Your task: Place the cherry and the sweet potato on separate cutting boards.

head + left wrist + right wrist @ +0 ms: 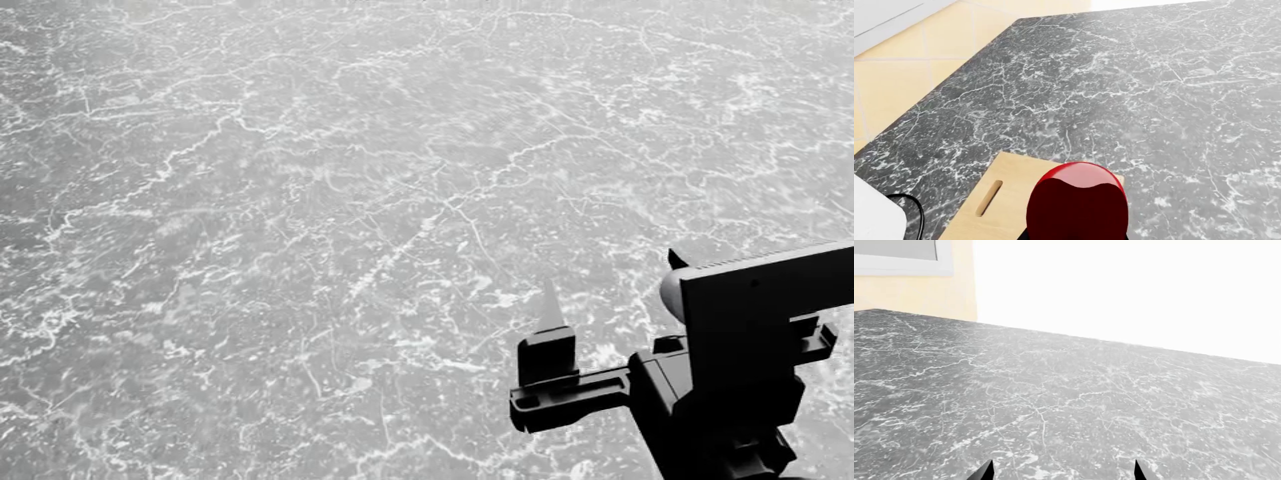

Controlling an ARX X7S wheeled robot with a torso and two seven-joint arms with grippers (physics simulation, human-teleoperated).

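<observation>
Left wrist view: cherry at bottom centre, close to the camera, over a cutting board on the marble bench; left hand's grasp cannot be told.

Head view: right hand lower right, spread, empty.

Right wrist view: two fingertips apart above bare bench.

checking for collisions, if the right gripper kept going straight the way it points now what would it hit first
Probably nothing but the bare marble countertop. The right gripper has its fingertips apart, angled shallowly over the counter, and no object shows ahead in the right wrist view. Depth is unclear; it might pass beyond the far edge.
</observation>
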